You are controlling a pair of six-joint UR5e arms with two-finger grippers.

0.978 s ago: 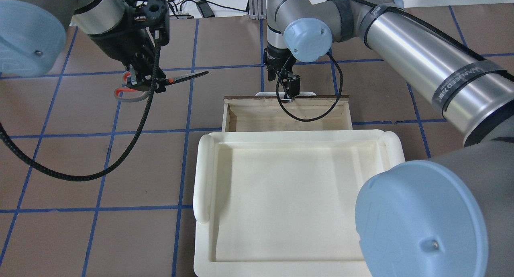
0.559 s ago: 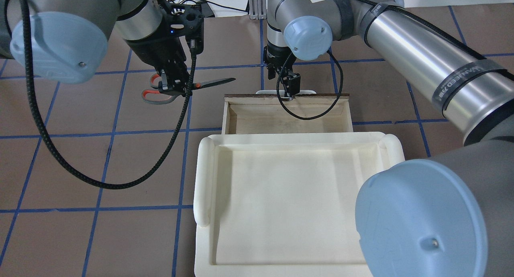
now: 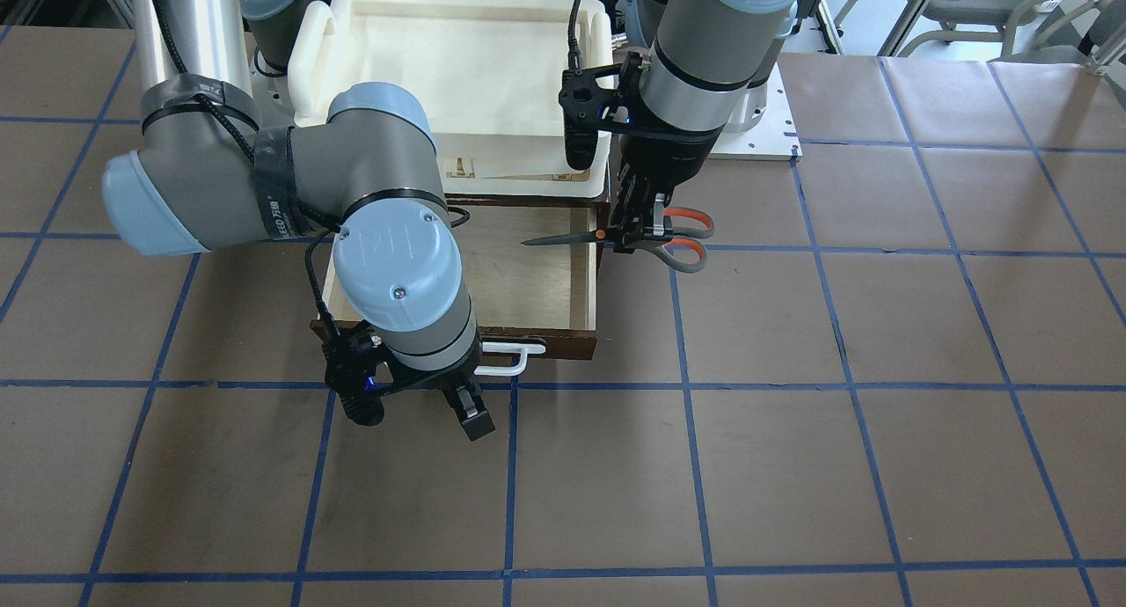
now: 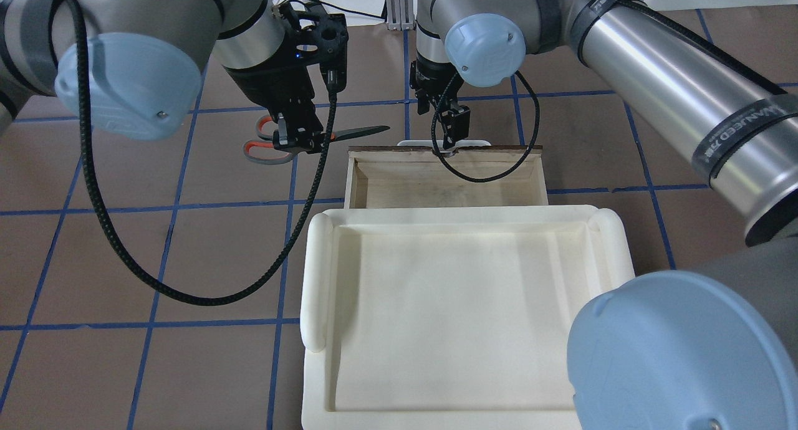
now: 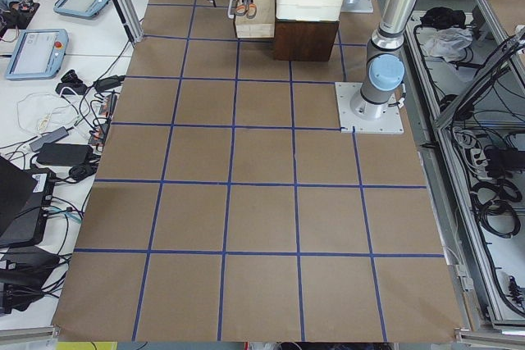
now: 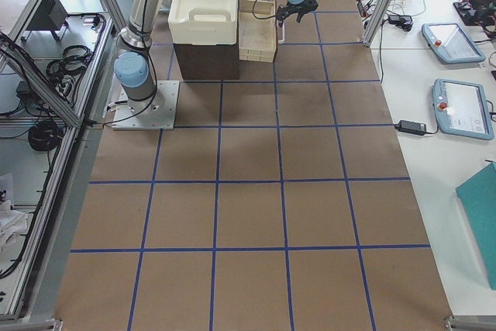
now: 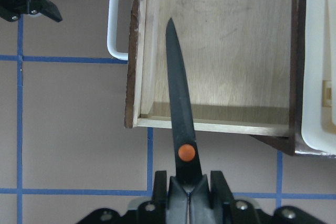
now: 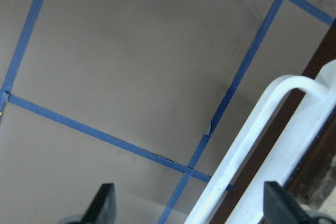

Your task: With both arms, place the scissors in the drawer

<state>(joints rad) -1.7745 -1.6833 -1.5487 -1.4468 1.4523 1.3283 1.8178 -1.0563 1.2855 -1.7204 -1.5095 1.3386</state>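
Observation:
My left gripper [image 4: 299, 137] is shut on the scissors [image 4: 365, 131] near their orange pivot. It holds them level in the air, just left of the open drawer [image 4: 351, 181]. In the left wrist view the dark blades [image 7: 178, 103] reach over the drawer's side wall, tip above the pale interior [image 7: 236, 51]. The orange handles [image 3: 690, 237] stick out behind the gripper [image 3: 638, 235]. My right gripper [image 4: 454, 134] is open and empty, just beyond the white bar handle [image 3: 519, 358]. Its fingertips [image 8: 105, 203] stand wide apart, with the handle [image 8: 247, 145] below.
A large white foam tray [image 4: 318, 280] sits on top of the brown cabinet behind the drawer, also in the front view [image 3: 303, 62]. The brown table is marked with a blue tape grid. My right arm's black cable loops over the drawer's front.
My left arm has carried the scissors to the right, from open table to the drawer's left edge. My right gripper has drawn slightly back from the drawer handle.

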